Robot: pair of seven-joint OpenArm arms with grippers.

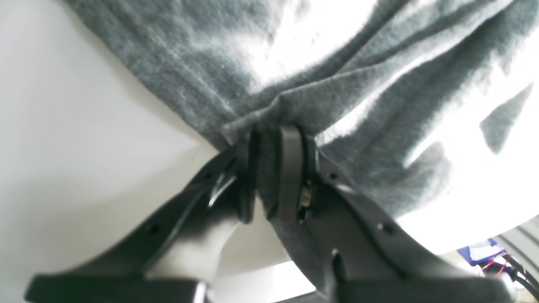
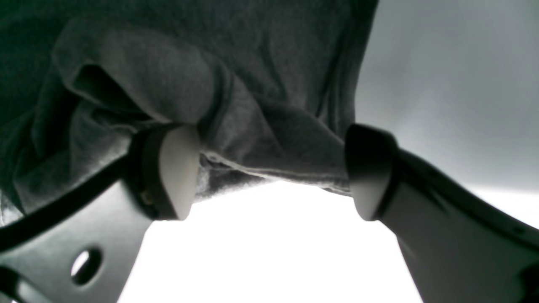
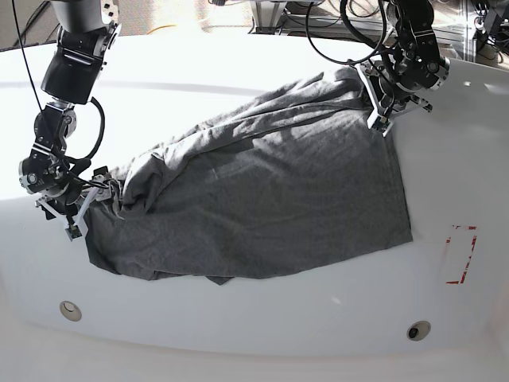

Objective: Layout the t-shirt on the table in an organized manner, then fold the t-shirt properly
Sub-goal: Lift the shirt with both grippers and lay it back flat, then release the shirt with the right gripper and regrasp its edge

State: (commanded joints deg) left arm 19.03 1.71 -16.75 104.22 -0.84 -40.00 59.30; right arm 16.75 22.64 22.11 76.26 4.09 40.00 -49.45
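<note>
Shirt (image 3: 262, 191) lies spread but rumpled on the tabletop (image 3: 238, 326), long axis running diagonally from the L gripper at the near corner up to the R gripper at the opposite far corner. The red tape mark (image 3: 461, 255) sits just off the shirt's near hem corner on the R arm's side, not touching cloth.

L gripper (image 1: 269, 168): fingers nearly closed w/ a bunched fold of shirt edge pinched between them; cloth fans out away from the fingers. In the base view it sits at the near corner of the shirt (image 3: 390, 99).

R gripper (image 2: 269, 168): fingers wide apart, pads showing; a shirt hem edge (image 2: 269, 168) hangs across the gap, draped over the fingertips rather than clamped. Can't tell if it bears any real hold. In the base view it's at the crumpled end of the shirt (image 3: 79, 203), where cloth is piled into ridges.

Judgement: still layout phase, no fold begun. Shirt is stretched roughly along the line between the two grippers, so the coming move likely turns on the R fingers closing on that hem, then both arms pulling apart along the long axis to flatten the bunched end. R arm is nearer the mess; L arm anchors. Risk: the R side slips free since it's unclamped.
</note>
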